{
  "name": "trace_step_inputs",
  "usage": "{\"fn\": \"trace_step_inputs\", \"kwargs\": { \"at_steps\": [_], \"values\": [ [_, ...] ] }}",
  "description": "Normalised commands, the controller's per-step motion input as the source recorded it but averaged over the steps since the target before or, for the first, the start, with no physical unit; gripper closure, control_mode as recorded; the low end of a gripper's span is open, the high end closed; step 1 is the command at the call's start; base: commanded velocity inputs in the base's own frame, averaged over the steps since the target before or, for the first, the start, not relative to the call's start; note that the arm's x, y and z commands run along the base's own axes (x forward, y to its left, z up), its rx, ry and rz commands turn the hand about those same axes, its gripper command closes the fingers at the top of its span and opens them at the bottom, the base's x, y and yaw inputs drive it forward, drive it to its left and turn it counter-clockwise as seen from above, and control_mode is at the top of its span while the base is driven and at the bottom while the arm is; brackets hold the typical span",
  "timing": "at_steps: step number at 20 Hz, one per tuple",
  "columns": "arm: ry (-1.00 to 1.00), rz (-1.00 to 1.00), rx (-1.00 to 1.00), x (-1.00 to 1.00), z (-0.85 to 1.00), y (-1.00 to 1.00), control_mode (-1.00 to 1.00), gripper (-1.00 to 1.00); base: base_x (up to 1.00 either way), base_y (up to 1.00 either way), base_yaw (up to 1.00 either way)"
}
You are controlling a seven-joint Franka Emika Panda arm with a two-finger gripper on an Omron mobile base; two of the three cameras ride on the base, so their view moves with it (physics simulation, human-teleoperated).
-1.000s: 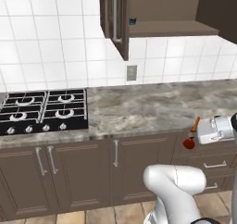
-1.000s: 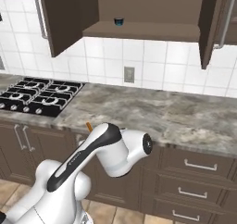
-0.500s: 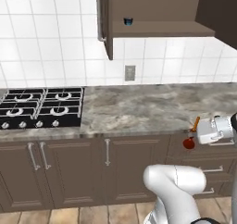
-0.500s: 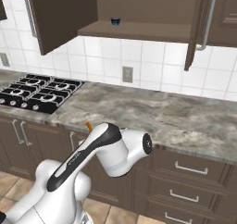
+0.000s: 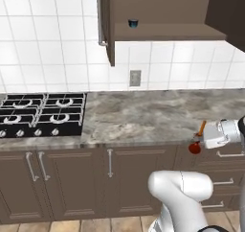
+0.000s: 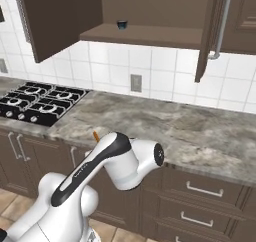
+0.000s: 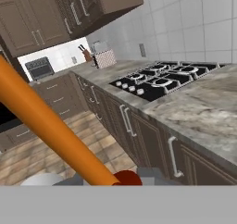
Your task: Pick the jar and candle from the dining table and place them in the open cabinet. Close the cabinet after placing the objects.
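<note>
Jaws were closed on the candle (image 5: pixel 200 133), held low before the counter (image 5: pixel 143 116). I was carrying it; the open cabinet (image 5: pixel 162 32) was well above, up-left, so next I needed a high lift.

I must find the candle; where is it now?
The candle is held in the shut tool, at the right of the left base view, before the counter edge, above the drawers.
</note>
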Motion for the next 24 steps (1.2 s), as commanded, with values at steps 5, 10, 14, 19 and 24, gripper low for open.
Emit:
{"fn": "trace_step_inputs", "kwargs": {
  "at_steps": [5, 10, 14, 19, 24],
  "values": [
    [0.0, 0.0, 0.0, 0.0, 0.0, 0.0, 1.0, 1.0, 0.4, 0.0, 0.0],
    [0.0, 0.0, 0.0, 0.0, 0.0, 0.0, 1.0, 1.0, 0.44, 0.04, 0.02],
    [0.0, 0.0, 0.0, 0.0, 0.0, 0.0, 1.0, 1.0, 0.4, 0.09, 0.0],
    [0.0, 0.0, 0.0, 0.0, 0.0, 0.0, 1.0, 1.0, 0.36, 0.15, 0.0],
    [0.0, 0.0, 0.0, 0.0, 0.0, 0.0, 1.0, 1.0, 0.37, 0.08, 0.0]
  ]
}}
